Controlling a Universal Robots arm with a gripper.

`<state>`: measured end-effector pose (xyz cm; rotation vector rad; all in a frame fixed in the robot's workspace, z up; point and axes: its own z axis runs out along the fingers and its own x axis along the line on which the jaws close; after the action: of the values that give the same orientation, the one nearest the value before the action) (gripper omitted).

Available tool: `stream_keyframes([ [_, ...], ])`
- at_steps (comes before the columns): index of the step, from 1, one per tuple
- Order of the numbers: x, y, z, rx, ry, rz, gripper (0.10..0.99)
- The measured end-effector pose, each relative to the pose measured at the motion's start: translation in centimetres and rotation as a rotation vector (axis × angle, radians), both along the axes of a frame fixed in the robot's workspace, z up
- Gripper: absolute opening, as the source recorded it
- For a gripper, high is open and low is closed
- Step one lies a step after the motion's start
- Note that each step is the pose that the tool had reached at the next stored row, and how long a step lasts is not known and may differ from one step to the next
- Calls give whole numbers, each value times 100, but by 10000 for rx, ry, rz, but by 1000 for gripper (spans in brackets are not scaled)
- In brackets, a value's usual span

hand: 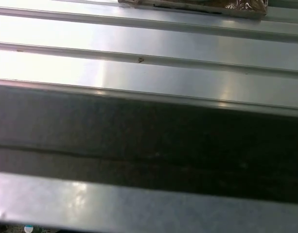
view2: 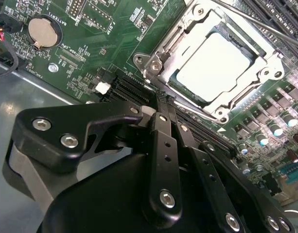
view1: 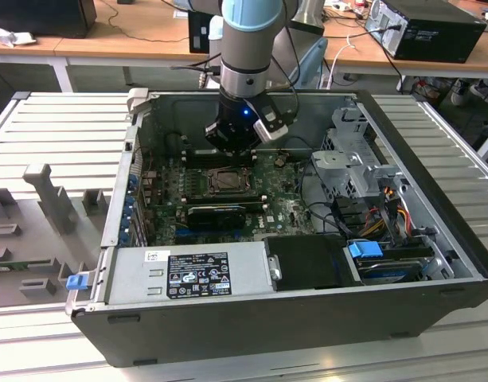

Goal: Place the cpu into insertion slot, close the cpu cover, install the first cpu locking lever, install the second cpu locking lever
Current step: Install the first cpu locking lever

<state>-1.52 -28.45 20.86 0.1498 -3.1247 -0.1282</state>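
Nearest in the exterior view: the grey power supply [view1: 188, 274] along the near wall of the open computer case [view1: 435, 159]. Past it the green motherboard [view1: 283, 211] with a long black card [view1: 217, 215]. Behind that card sits the socket [view1: 226, 181], roughly mid-board.

In the second wrist view the cpu [view2: 214, 63] lies flat in the socket [view2: 175, 77]: pale silver-grey square top, glare-bright. The cover [view2: 207, 24], a silvery frame with a large window, lies down around it, chip showing through. A thin metal rod [view2: 265, 26] crosses the frame's far edge.

Gripper [view1: 232, 155] hangs just behind the socket, above the board. Black fingers [view2: 163, 145] pressed together, pinching nothing. A coin battery [view2: 43, 32] sits off to one side.
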Motion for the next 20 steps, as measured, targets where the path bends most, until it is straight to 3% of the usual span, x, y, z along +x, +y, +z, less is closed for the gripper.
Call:
stream_keyframes([
  [9,4,0,-57,-312,0,0,106],
  [18,8,22,-81,-243,0,0,106],
  [20,9,27,-52,-227,-9,1,106],
])
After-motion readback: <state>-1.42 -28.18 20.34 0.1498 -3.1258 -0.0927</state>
